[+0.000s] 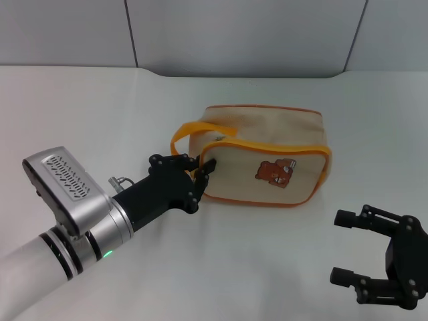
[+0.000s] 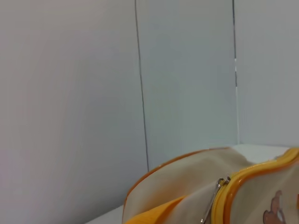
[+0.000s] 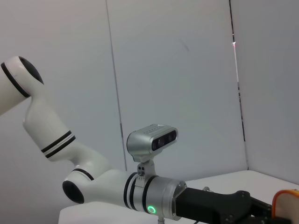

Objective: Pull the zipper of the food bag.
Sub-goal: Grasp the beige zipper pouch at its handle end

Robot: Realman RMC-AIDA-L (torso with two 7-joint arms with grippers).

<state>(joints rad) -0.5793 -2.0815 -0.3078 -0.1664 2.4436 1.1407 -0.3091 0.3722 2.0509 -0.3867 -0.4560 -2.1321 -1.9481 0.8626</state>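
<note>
The zipper [image 2: 243, 171] runs just under the orange piping along the top edge of the food bag [image 1: 267, 157], and in the left wrist view I can see its small silver pull tab [image 2: 218, 184] hanging at the corner where the piping bends down. That is the end of the bag facing my left arm, which I take to be why I have the left gripper [image 1: 200, 175] pressed up to that corner, beside the orange loop handle [image 1: 194, 130]. Its fingers look close together with one dark fingertip [image 1: 208, 164] against the bag's end, but I cannot tell whether they have actually pinched the tab or only touch the fabric near it. The bag sits on its base on the white tabletop [image 1: 100, 107], bear print [image 1: 275, 172] facing me, so the zip line lies roughly along the direction I would have to pull. My right gripper [image 1: 348, 247] hangs spread wide and empty, well apart from the bag's far end, perhaps ready to steady it.
</note>
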